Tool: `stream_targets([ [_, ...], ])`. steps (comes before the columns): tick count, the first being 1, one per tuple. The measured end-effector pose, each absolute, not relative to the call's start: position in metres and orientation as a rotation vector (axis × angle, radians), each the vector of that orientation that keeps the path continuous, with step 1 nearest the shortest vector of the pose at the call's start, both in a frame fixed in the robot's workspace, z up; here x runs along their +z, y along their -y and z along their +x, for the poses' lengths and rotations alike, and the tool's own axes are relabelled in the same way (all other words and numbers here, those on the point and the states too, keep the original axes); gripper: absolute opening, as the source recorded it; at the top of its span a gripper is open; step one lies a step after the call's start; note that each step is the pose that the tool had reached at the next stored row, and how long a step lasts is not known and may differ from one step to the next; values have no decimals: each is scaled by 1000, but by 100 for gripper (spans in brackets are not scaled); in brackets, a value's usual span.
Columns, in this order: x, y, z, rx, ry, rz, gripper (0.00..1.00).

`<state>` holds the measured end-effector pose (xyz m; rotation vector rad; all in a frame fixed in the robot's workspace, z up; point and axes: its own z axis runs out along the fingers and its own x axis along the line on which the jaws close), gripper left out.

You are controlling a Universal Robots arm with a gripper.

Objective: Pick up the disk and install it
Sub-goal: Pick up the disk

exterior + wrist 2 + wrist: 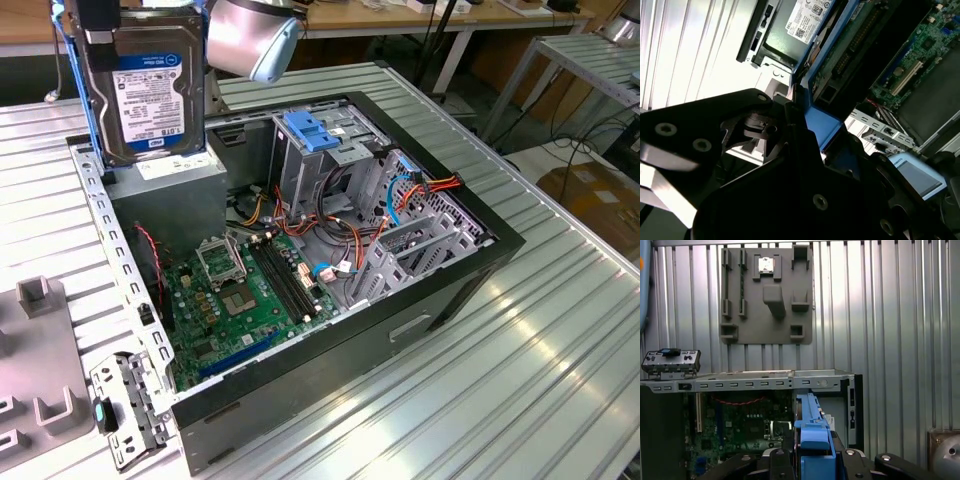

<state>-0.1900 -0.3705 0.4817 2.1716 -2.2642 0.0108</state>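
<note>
I had the black gripper (812, 452) clamped on the disk (150, 90), a flat grey metal hard drive framed by bright blue plastic rails. It hung upright just above the grey metal box (170, 200) at a corner of the open black computer case (420, 310). Its white-and-blue label (160, 75) faced the exterior view, with the print left unread.

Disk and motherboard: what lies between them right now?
In the exterior view, the grey box stands between the disk and the motherboard; the disk hangs just above the box's top.
</note>
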Motion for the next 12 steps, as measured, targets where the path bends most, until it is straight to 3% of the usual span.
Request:
stream_targets([
  [12,481,372,-164,18,2262,2169,37],
])
